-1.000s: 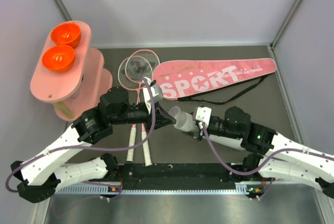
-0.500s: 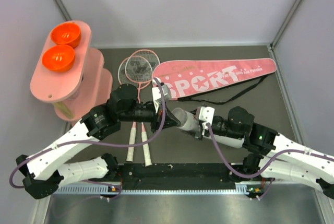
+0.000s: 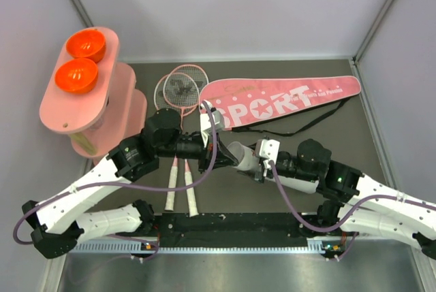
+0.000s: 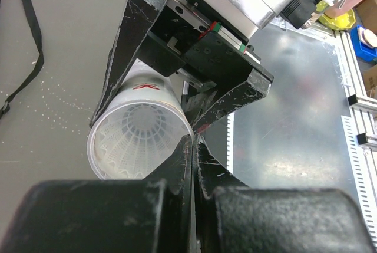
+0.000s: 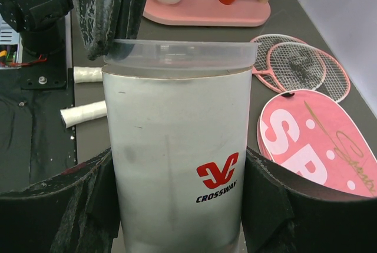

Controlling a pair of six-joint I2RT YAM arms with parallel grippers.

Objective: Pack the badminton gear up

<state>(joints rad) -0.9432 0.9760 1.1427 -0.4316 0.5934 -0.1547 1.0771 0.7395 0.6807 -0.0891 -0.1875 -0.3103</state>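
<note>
White tube (image 3: 238,156) over the middle of the table (image 3: 340,135), clamped across its body by the right gripper (image 5: 177,206), fingers spread wide. Shuttlecock (image 4: 138,132) nested inside. Left gripper (image 4: 193,141) pinched fully closed, tips pinching the tube's open rim. Rackets (image 3: 178,91) flat on the left, pink bag (image 3: 286,101) beyond.

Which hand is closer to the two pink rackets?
Left. The left hand, shut, hovers just right of the rackets, its arm crossing above their shafts. The right hand sits farther right, gripping the white tube.
</note>
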